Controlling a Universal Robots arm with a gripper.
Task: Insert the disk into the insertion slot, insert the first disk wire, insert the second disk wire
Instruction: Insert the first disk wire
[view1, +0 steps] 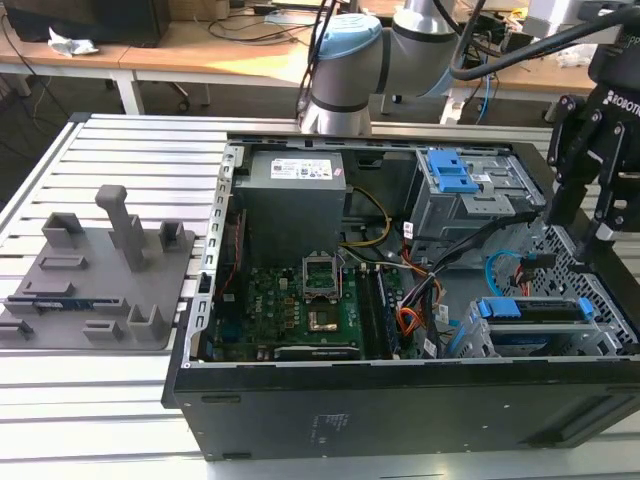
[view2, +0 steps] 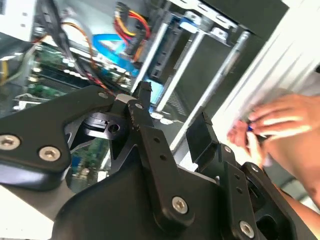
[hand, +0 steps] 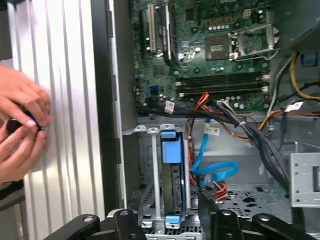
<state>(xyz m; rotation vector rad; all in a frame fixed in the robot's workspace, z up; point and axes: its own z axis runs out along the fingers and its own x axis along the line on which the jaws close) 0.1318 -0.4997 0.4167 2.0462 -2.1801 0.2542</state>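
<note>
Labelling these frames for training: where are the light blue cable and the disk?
the second disk wire (hand: 222, 169), first wrist view, on its loop.
the disk (hand: 171, 151), first wrist view, on its blue frame.

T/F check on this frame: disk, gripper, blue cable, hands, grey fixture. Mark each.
1. The disk sits in the insertion slot. True.
2. The gripper grips the second disk wire. False: it is open and empty, over the drive end of the case.
3. A person's hands are over the slatted table beside the case. True.
4. The grey fixture lies at the exterior view's right. False: it lies at the exterior view's left, outside the case.
</note>
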